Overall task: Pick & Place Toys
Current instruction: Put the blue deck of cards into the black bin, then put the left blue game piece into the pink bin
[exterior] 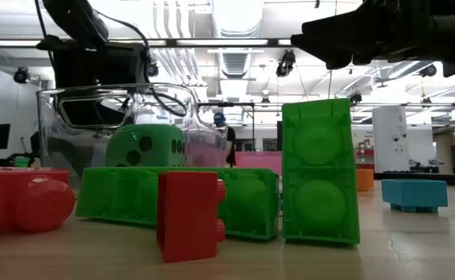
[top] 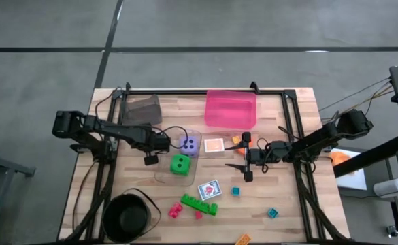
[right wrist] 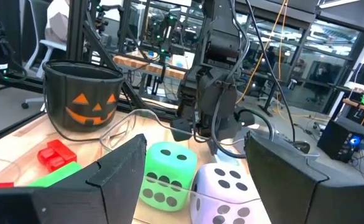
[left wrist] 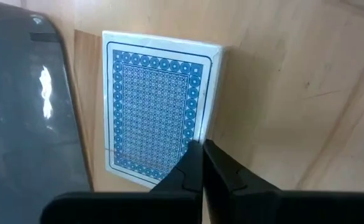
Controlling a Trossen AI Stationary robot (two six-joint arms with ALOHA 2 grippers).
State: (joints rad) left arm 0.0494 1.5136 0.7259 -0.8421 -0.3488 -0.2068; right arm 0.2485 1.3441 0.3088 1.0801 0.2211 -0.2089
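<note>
Blue-backed deck of playing cards (left wrist: 160,106) lies flat on the wooden table (top: 294,204), just beside a translucent bin wall. The left gripper (left wrist: 201,149) points at its near edge with both fingers pressed together. Whether the edge is actually pinched between them cannot be told.

This looks like the pick step for that deck. Next, the left arm needs a secure hold on a small, box-like piece, then a lift and a carry to a bin. The deck may slip or stay stuck to the wood.

The right gripper (top: 245,160) waits over the middle of the table, fingers spread and holding nothing.

The high view shows these counts:
- 2 dotted foam dice, 1 green die (top: 179,164) and 1 purple die (top: 191,144), both inside the clear plastic bin (top: 163,178).
- 2 face-up picture cards, 1 blue-bordered card (top: 209,189) and 1 orange card (top: 214,144).
- 1 long green plastic brick (top: 199,204).
- 2 small pink bricks (top: 175,211).
- 2 teal bricks (top: 272,213).
- 2 orange bricks (top: 243,239).
- 1 pink plastic bin (top: 230,109), 1 grey bin (top: 142,109) and 1 black round bowl (top: 127,216).
</note>
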